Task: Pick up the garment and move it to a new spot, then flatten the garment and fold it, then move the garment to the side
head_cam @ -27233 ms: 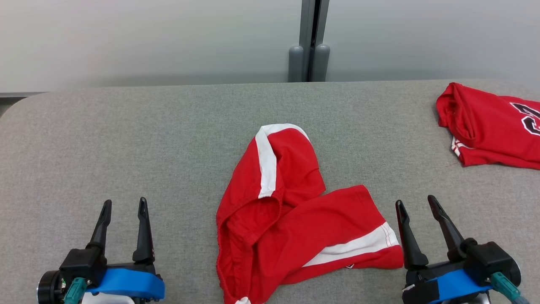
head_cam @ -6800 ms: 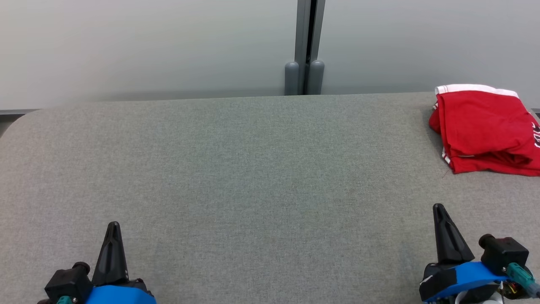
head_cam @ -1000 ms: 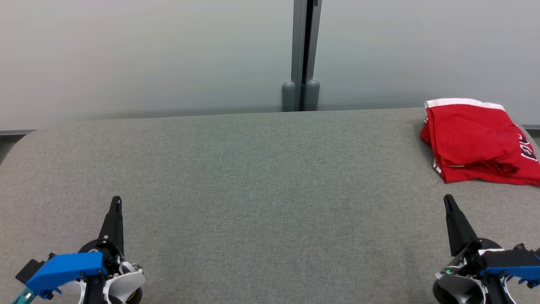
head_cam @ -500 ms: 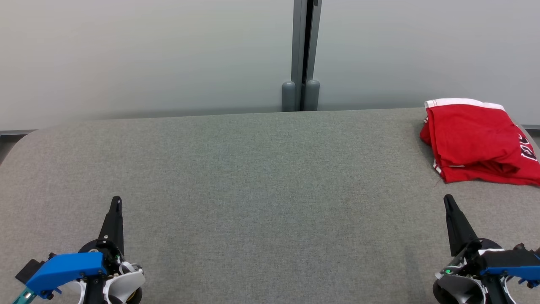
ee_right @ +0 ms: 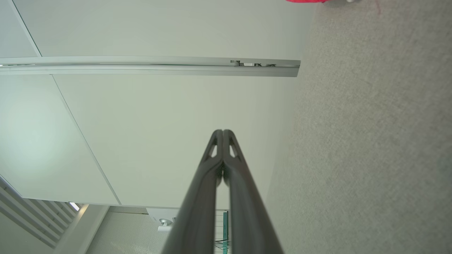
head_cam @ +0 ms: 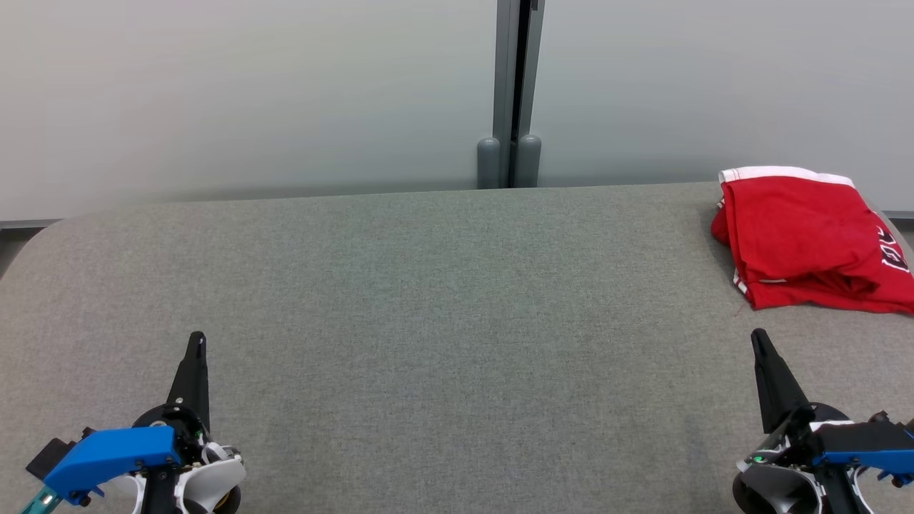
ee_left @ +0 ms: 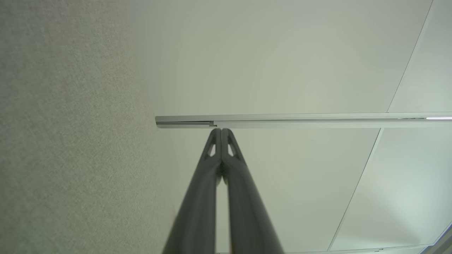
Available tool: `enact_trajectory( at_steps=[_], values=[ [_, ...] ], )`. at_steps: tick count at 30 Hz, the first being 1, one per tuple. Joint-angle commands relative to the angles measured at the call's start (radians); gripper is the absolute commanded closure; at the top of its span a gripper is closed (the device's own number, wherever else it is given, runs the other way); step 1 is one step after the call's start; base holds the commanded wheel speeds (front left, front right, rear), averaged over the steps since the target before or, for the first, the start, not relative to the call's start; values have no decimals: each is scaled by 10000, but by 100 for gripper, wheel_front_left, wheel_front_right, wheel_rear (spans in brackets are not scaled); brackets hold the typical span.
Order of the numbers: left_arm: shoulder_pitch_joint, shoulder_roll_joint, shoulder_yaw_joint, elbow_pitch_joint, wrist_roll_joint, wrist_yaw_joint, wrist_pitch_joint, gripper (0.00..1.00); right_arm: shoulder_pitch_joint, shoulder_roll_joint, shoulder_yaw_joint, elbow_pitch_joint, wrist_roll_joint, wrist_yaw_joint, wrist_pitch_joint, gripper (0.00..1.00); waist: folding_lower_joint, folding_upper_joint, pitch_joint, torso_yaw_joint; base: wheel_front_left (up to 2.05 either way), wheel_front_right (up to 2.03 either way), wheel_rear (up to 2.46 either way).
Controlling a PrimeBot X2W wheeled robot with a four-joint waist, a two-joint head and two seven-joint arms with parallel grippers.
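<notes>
Garment place: the red folded cloth garment with a white trim band (head_cam: 807, 243) lies at the upper right of the head view. It sits on the far right end of the grey fabric-covered table (head_cam: 457, 321), and the frame edge cuts off its right part. A red sliver of it shows at the top edge of the right wrist view.
Left gripper: the left gripper (head_cam: 197, 341), at the lower left of the head view, has its dark fingers pressed together with nothing between them. Its own wrist view shows the fingertips (ee_left: 216, 135) touching.
Right gripper: the right gripper (head_cam: 759, 337), at the lower right, is likewise closed and empty, below the garment and apart from it.
Step in hand: setting the garment aside looks done, and nothing appears left to carry.
Doing it well: both arms belong low, at the bottom corners. Any move by the right arm should head away from the pile's lower edge, so a fingertip cannot catch the loose layers. Any tidying is better done by pressing from above than by dragging cloth over cloth.
Long axis: it runs across the frame, dipping slightly toward the lower right.
Facing: the white band points to the top of the frame, toward the pale wall (head_cam: 250, 93). A rounded fold is at the left, stacked layers run along the lower edge, and black-and-white lettering is at the right.
</notes>
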Motion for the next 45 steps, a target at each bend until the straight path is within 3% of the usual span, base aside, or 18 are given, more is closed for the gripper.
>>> enact_trajectory(
  at_steps=[1, 45],
  values=[
    [-93, 21, -20, -42, -25, -93, 36, 100, -141, -33, -24, -29, 27, 4, 26, 100, 0, -1, 0, 0, 0, 0, 0],
    [-93, 19, -20, -43, -25, -93, 35, 100, -142, -34, -22, -29, 28, 4, 25, 100, 0, -1, 0, 0, 0, 0, 0]
  ],
)
